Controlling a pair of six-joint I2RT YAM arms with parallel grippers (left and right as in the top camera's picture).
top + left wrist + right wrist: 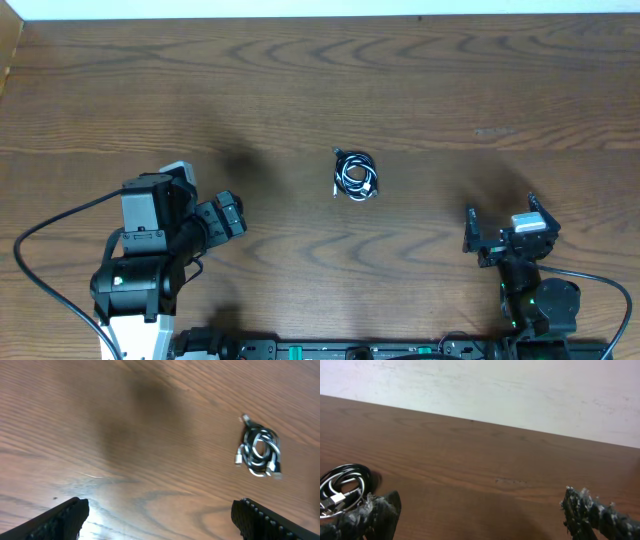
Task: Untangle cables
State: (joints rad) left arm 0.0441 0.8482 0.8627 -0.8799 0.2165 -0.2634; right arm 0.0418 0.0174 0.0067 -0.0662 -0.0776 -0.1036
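The cables (354, 176) lie as one small coiled bundle of black and white cords with silver plug ends, near the middle of the wooden table (320, 90). My left gripper (236, 213) is raised above the table at the front left, well short of the bundle, and is open with nothing in it. In the left wrist view the bundle (260, 453) sits up and to the right of the open left gripper (160, 512). My right gripper (500, 212) stands open and empty at the front right. Its wrist view has the coil (342, 485) just beyond the left finger (382, 512).
The table's far edge meets a white wall (520, 390). A faint scuff (495, 131) marks the wood right of the bundle. Thick black arm cables (50, 230) loop at the front left, and another (600, 285) at the front right.
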